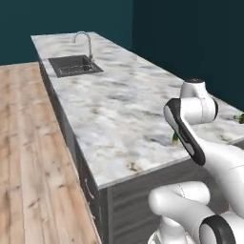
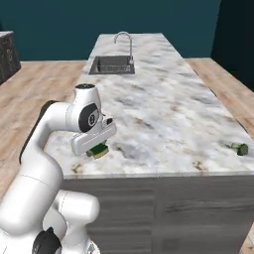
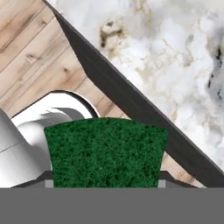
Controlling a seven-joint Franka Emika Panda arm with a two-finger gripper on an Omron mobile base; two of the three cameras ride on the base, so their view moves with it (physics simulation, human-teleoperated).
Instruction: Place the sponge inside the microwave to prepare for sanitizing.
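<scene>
The sponge point(image 3: 105, 148) shows its dark green scrub face in the hand view, held between the two finger tips of my gripper point(image 3: 105, 177), which is shut on it. In the right base view the sponge point(image 2: 101, 151) hangs yellow and green under the hand, in front of the marble counter point(image 2: 163, 114) near its front left edge. In the left base view a sliver of the sponge point(image 1: 175, 138) peeks out beside the forearm. The microwave is out of view.
A sink point(image 2: 112, 64) with a curved faucet point(image 2: 124, 37) lies at the far end of the counter. A small dark green lump point(image 2: 241, 148) rests near the counter's right front edge. Wooden floor point(image 1: 28, 157) surrounds the island.
</scene>
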